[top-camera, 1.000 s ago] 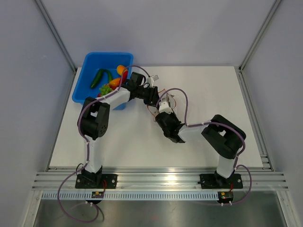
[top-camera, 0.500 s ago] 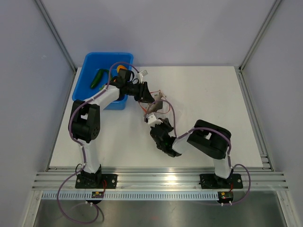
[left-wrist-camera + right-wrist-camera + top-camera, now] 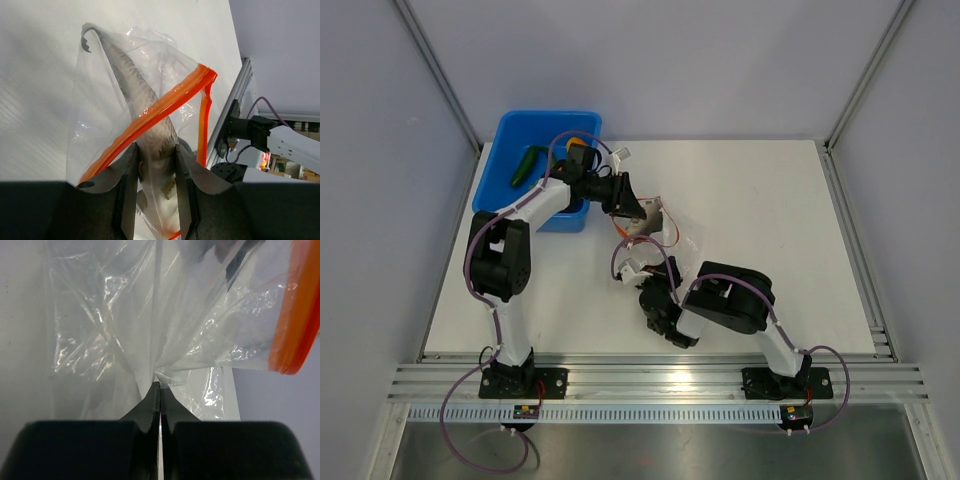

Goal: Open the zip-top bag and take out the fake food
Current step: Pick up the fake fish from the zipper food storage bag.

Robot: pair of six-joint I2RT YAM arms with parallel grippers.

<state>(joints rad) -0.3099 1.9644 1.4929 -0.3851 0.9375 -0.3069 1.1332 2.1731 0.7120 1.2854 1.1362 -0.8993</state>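
The zip-top bag is lying crumpled on the white table, a little toward 9 o'clock of the table's middle, and both arms are working on it from opposite ends.

The left gripper is reaching in from the bag's 11 o'clock side. Its two fingers are clamping on the near end of the grey fish, which is filling the gap between them. The fish is stretching away toward 11 o'clock in the left wrist view, with clear plastic around it. The orange-red zip strip is crossing over its body on a slant (whether a layer of film is sitting between the pads and the fish I cannot tell).

The right gripper is coming at the bag from its 7 o'clock side in the top view, with the arm folded tightly back on itself. Its fingers are pressing together on a gathered pinch of the clear film, and creases are fanning out from that pinch toward 12 o'clock. A length of the zip strip is showing at 2 o'clock in the right wrist view.

The blue tub is sitting at the table's 10 o'clock corner, close to the bag. The green cucumber is lying inside it.
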